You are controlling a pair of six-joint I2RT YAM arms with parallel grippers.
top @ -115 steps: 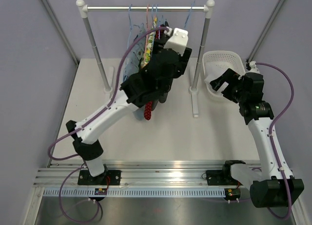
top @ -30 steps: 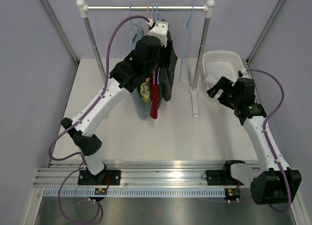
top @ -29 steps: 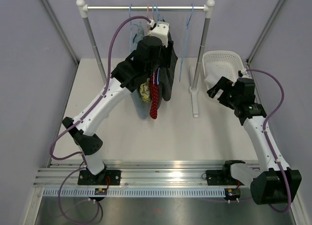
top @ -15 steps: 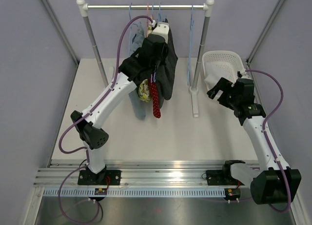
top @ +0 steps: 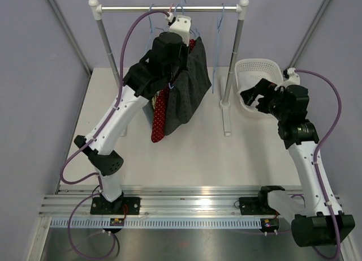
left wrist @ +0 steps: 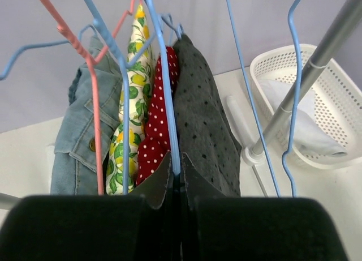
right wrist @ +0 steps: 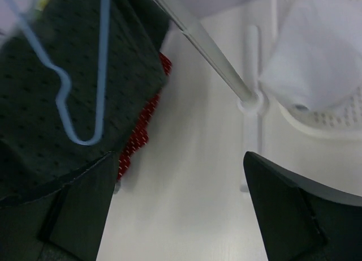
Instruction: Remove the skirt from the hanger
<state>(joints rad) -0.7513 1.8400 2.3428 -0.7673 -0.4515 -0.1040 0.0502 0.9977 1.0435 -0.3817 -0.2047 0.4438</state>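
Black fingers (left wrist: 160,180) of my left gripper (left wrist: 176,173) are clenched on the blue wire of the hanger (left wrist: 169,114), low on its sloping arm, and I see nothing else caught between them. The wire is thin and round, so I judge it could twist or slide in that pinch if I pull at an angle. Just right of the wire hangs the grey dotted skirt (left wrist: 203,119), on the hanger and not yet freed. How it is fixed to the hanger is hidden, so I cannot tell whether a plain tug would release it. The red piece (left wrist: 157,122) touches the skirt on its left, and the overhead view shows both swung out together, so I may drag the wrong garment along. Beyond it hang the lemon print (left wrist: 133,97), the denim (left wrist: 79,131) and a pink hanger (left wrist: 96,125), packed close. Their hooks crowd mine, already lifted above the rail (top: 130,9), and lifting could snag one or knock it off. To the right, the spare hangers (left wrist: 293,91) and the post (left wrist: 308,74) stand near the skirt's hem, which could catch there. Farthest off, my right gripper (top: 257,91) hangs wide open beside the basket (left wrist: 271,56), well apart from the skirt, so if the skirt slips nothing is placed to catch it.
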